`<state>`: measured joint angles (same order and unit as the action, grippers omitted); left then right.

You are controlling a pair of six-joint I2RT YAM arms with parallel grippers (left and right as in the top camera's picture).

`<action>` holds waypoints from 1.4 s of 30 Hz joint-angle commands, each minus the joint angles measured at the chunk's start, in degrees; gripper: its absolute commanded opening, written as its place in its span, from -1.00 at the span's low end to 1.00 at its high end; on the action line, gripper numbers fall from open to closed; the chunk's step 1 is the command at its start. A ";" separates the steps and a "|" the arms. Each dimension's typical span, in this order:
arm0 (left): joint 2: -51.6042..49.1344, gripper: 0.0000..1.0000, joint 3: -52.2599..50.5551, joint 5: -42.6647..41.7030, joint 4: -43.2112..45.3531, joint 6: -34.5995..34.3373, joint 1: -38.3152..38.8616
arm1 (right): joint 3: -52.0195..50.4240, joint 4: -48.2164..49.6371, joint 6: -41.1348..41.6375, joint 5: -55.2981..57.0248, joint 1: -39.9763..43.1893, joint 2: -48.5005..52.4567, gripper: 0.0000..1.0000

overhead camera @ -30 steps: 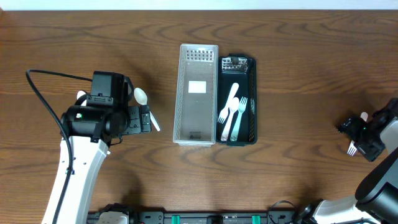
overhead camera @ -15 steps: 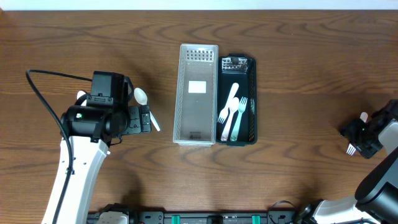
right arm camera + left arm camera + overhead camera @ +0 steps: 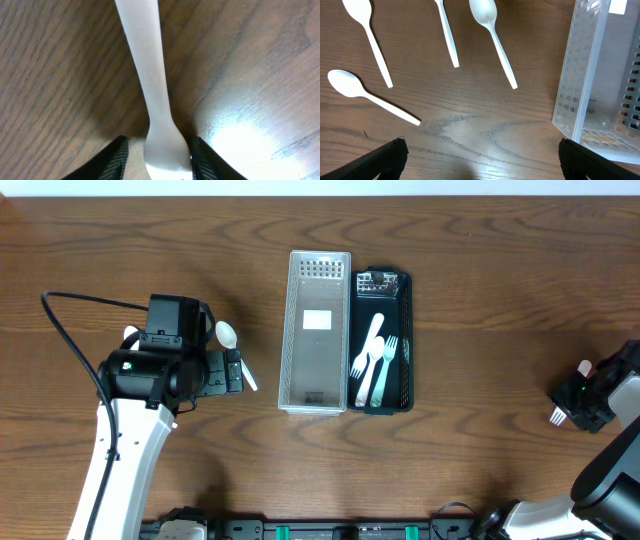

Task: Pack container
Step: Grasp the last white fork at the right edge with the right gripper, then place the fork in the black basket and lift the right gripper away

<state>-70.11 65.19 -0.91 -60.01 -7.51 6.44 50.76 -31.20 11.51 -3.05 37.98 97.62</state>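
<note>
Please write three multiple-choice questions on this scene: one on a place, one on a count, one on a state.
1. Where is the black plastic tray? A) inside the clear perforated plastic basket B) beside the basket, on its right C) under an arm
2. How many white plastic utensils lie on the wooden table in the left wrist view? A) two B) four C) six
3. The left hand is: A) open and empty B) shut on a spoon C) inside the basket
1 B: it adjoins the basket's right wall. 2 B: four handles show. 3 A: fingertips wide apart, nothing between.
</note>
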 commanded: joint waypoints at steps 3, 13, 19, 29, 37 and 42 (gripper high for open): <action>-0.33 0.96 0.68 0.26 -0.13 -0.28 0.11 | -0.79 -0.07 0.48 -0.46 0.52 0.04 -0.28; -0.33 0.96 0.68 0.26 -0.13 -0.28 0.11 | -0.79 0.02 0.72 -0.46 0.52 0.04 -0.43; -0.33 0.96 0.68 0.26 -0.13 -0.28 0.11 | -0.11 -0.37 1.97 -3.61 0.26 -0.07 -0.72; -0.33 0.96 0.68 0.26 -0.13 -0.28 0.11 | 11.89 -11.78 1.68 -4.94 -8.59 -3.82 -0.75; -0.33 0.96 0.68 0.26 -0.13 -0.28 0.11 | 26.21 -23.08 0.61 -4.90 -26.91 -5.81 -0.84; -0.33 0.96 0.68 0.26 -0.13 -0.28 0.11 | 30.18 -23.32 0.63 -4.68 -40.92 -5.79 -0.86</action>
<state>-70.11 65.19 -0.91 -60.01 -7.51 6.44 79.42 -54.37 12.75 -7.33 2.55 92.82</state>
